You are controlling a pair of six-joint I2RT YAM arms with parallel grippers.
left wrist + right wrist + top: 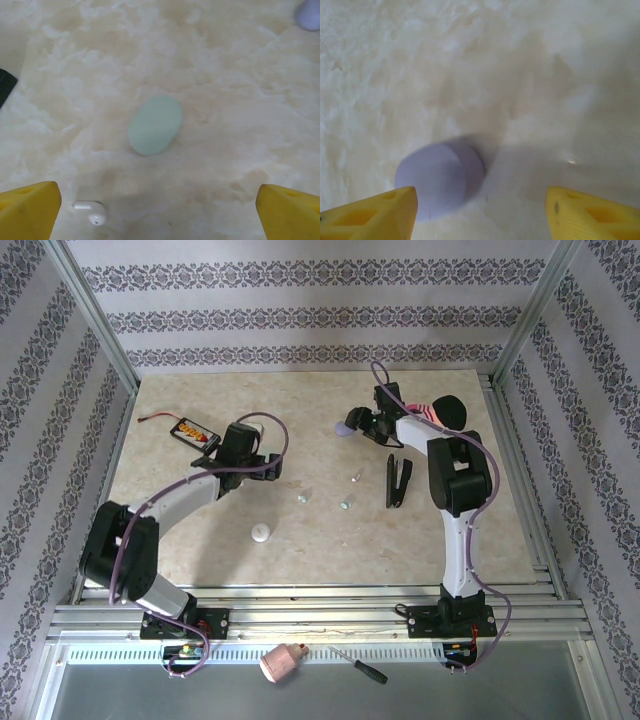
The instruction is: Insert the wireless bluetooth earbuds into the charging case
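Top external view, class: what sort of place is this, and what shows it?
Likely a robot test cell: aluminium frame, wallpapered backdrop panels, left arm and right arm bolted at a marble-look table.

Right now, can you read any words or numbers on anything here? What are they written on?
No word or number here can be read.
On the black pack, far left in the top view: a yellow and red label, too small to read.
On the mint-green case: plain, no print.
On the lilac case: slightly blurred, no print to be seen.
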